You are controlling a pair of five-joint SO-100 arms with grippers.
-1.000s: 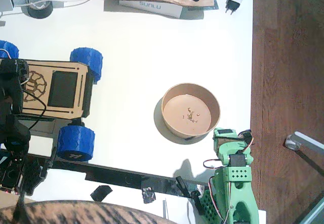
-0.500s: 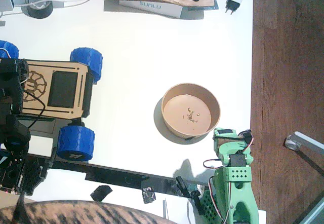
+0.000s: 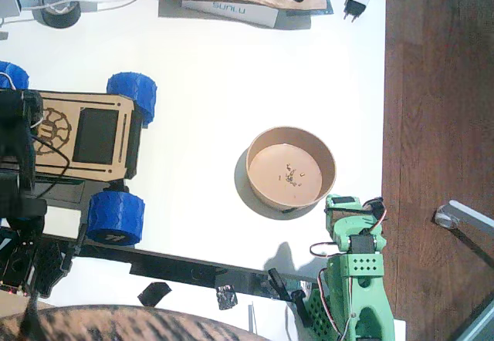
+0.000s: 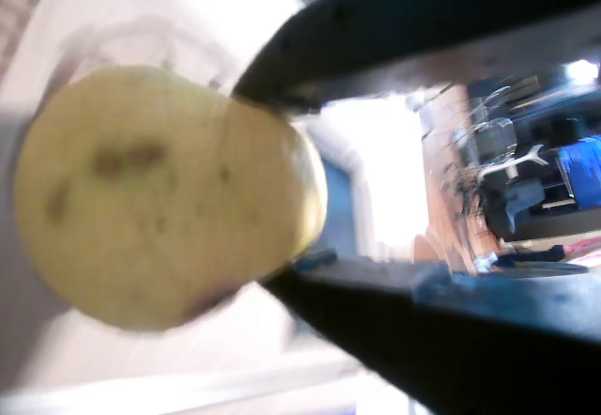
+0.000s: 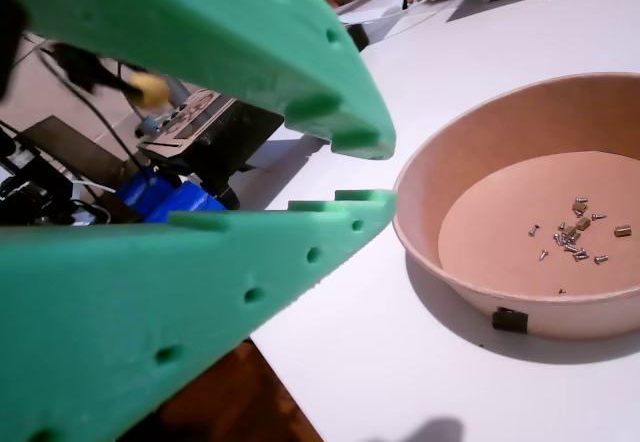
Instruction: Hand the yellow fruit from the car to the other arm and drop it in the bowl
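- Left gripper (image 4: 282, 185) jaws pinch the yellow fruit (image 4: 160, 194) above the car (image 3: 81, 136).
- Right gripper (image 5: 340, 167) jaws slightly apart, empty, beside the bowl (image 3: 291, 168).

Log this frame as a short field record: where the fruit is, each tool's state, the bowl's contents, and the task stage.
fruit: yellow fruit sits between the black left tool's fingers, touching them
left arm: black, over the car's left end
right tool: green, slightly open, empty, beside the bowl
bowl contents: only a few small bits, no fruit
car: on the white table, left of the bowl
stage: fruit gripped, handover not yet done
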